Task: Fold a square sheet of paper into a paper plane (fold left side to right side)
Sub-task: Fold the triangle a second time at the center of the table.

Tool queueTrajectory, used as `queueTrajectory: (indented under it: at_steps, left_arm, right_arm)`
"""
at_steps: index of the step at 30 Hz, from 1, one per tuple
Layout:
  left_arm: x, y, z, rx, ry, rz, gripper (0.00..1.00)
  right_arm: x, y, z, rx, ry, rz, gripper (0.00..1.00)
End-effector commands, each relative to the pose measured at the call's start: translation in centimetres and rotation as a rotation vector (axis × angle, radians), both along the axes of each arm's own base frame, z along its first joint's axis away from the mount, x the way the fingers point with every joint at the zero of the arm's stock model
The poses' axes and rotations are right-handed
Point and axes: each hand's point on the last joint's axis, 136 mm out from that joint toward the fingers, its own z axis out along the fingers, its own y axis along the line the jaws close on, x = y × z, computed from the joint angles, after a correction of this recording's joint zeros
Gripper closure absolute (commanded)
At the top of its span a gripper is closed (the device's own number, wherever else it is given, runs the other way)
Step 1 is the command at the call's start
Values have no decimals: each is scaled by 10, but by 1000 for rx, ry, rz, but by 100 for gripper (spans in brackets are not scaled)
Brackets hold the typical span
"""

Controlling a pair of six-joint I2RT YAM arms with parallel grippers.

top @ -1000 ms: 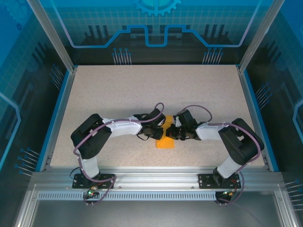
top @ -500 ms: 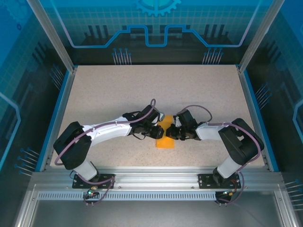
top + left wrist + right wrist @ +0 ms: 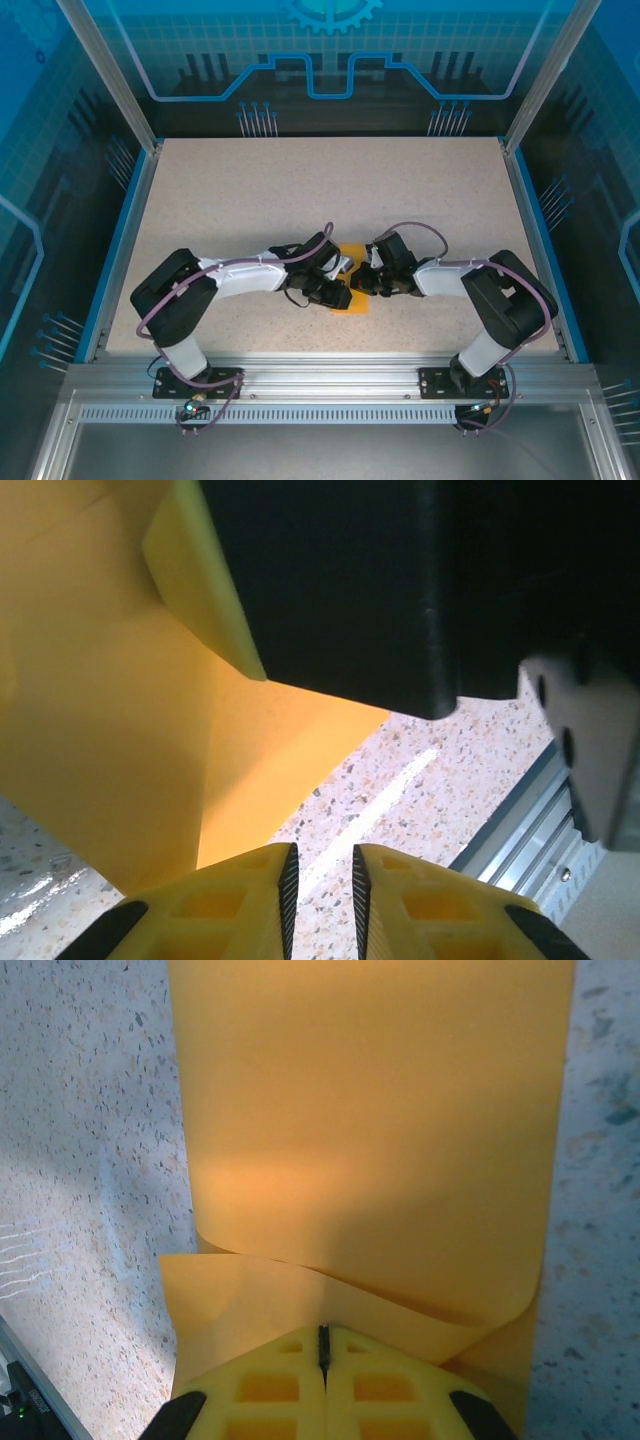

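We see the square sheet of paper [image 3: 370, 1110] as thin, matt orange paper, smooth apart from a soft curl where one layer lies over another. The right gripper [image 3: 323, 1338] has fingers [image 3: 270, 1390] of yellow moulded plastic with a dull, slightly waxy finish, and the left gripper [image 3: 322, 865] has the same. A black housing [image 3: 400, 580] looks like matt plastic. The table [image 3: 300, 190] is a speckled, stone-like top with a faint sheen where light strikes it. The rail [image 3: 330, 385] is brushed metal, pale and grooved.
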Motion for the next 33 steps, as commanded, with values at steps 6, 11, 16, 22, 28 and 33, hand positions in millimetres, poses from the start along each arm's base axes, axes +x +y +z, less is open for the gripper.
queueTrajectory:
  at_steps: [6,11,16,22,28,33]
  left_arm:
    - [-2,10,-19,52,23,24,75]
    - [-4,14,-27,71,32,37,76]
    - [-2,17,-28,82,29,50,76]
    - [-2,21,-32,98,37,71,77]
    - [-4,24,-35,101,59,79,77]
    - [-7,28,-40,114,74,88,77]
  right_arm:
    - [-23,-17,-26,-103,93,13,100]
    - [-23,-17,-27,-108,95,18,100]
    - [-23,-17,-27,-109,99,20,100]
    - [-24,-17,-28,-111,103,23,100]
    - [-24,-17,-29,-114,105,25,100]
    - [-24,-17,-29,-119,107,27,100]
